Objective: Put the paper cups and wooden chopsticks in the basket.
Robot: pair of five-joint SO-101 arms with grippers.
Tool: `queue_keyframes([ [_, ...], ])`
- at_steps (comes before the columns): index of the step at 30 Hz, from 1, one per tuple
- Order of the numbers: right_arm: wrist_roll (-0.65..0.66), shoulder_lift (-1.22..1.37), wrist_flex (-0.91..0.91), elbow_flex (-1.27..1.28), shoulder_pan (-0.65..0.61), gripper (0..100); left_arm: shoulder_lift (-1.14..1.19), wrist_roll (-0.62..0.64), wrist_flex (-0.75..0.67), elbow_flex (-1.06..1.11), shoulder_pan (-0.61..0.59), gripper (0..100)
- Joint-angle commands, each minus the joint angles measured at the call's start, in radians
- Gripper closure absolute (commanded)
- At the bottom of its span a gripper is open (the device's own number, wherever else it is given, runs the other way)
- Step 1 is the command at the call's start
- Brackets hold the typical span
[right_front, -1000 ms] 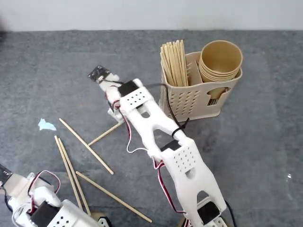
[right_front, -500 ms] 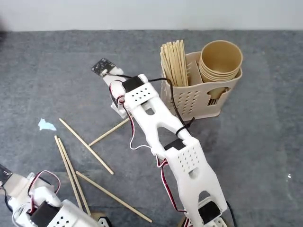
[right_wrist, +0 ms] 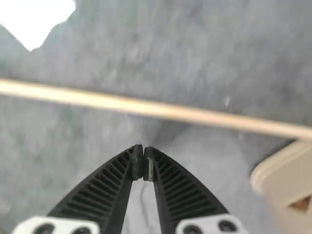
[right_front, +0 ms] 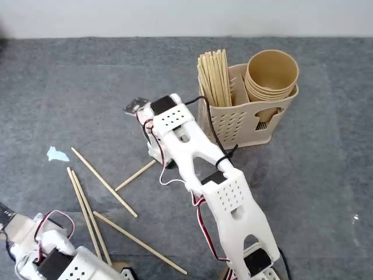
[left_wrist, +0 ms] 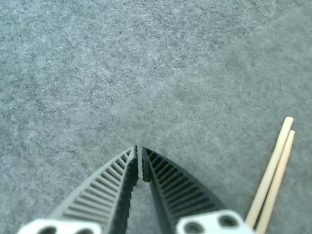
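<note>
**Five chopsticks loose on the table; both grippers pressed shut and empty**

1. Task items already stowed. A stack of paper cups (right_front: 271,73) stands upright in one compartment of the basket (right_front: 233,125). A bundle of wooden chopsticks (right_front: 214,73) stands on end in the other compartment, against the wall on the side away from the cups.

2. Task items not stowed. All lie flat on the grey carpet (right_front: 70,87).
   - The partly hidden chopstick (right_front: 136,175) lies nearest the basket. It runs on beneath the right arm's wrist.
   - The long diagonal chopstick (right_front: 105,182) lies near the partly hidden one, apart from it.
   - The chopstick pair (right_front: 87,216) lies side by side, the two sticks meeting near one end and slightly apart at the other.
   - The fifth chopstick (right_front: 140,243) lies nearest the arm bases.

3. Right gripper (right_wrist: 141,161). The fingers are pressed together with nothing between them. The tips point down at the carpet, and the partly hidden chopstick (right_wrist: 146,109) crosses just beyond them, not touching. A corner of the basket (right_wrist: 287,170) sits close by. The right arm (right_front: 227,198) stretches from its base toward the basket.

4. Left gripper (left_wrist: 139,161). The fingers are pressed together and hold nothing. It hangs over bare carpet, with the chopstick pair (left_wrist: 273,175) off to one side. The left arm (right_front: 52,259) sits folded at the table's near corner.

5. Other items. A blue scrap (right_front: 57,154) lies near the far end of the long diagonal chopstick.
</note>
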Motion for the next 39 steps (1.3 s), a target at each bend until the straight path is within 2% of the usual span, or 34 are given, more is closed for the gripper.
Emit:
queue_keyframes([
  [1, 0.006, -0.136, 0.059, -0.015, -0.031, 96.7, -0.011, -0.008, -0.021, -0.005, 0.002, 99],
  [5, 0.011, -0.211, 0.058, -0.015, -0.058, 96.7, -0.011, -0.008, -0.021, -0.005, 0.002, 99],
  [7, 0.054, -0.222, 0.058, -0.014, -0.074, 96.5, -0.011, -0.008, -0.021, -0.005, 0.002, 99],
  [14, 0.433, -0.222, 0.028, -0.011, -0.096, 95.6, -0.011, -0.008, -0.021, -0.005, 0.002, 99],
  [18, 0.58, -0.22, 0.042, -0.009, -0.094, 83.0, -0.011, -0.008, -0.021, -0.005, 0.002, 99],
  [20, 0.608, -0.22, 0.053, -0.009, -0.094, 76.3, -0.011, -0.008, -0.021, -0.005, 0.002, 99],
  [22, 0.629, -0.214, 0.053, -0.006, -0.094, 73.8, -0.011, -0.008, -0.021, -0.005, 0.002, 99],
  [29, 0.76, -0.084, -0.022, 0.021, -0.094, 73.8, -0.011, -0.008, -0.021, -0.005, 0.002, 99],
  [39, 0.772, -0.028, -0.188, 0.023, -0.094, 73.9, -0.011, -0.008, -0.021, -0.005, 0.002, 99],
])
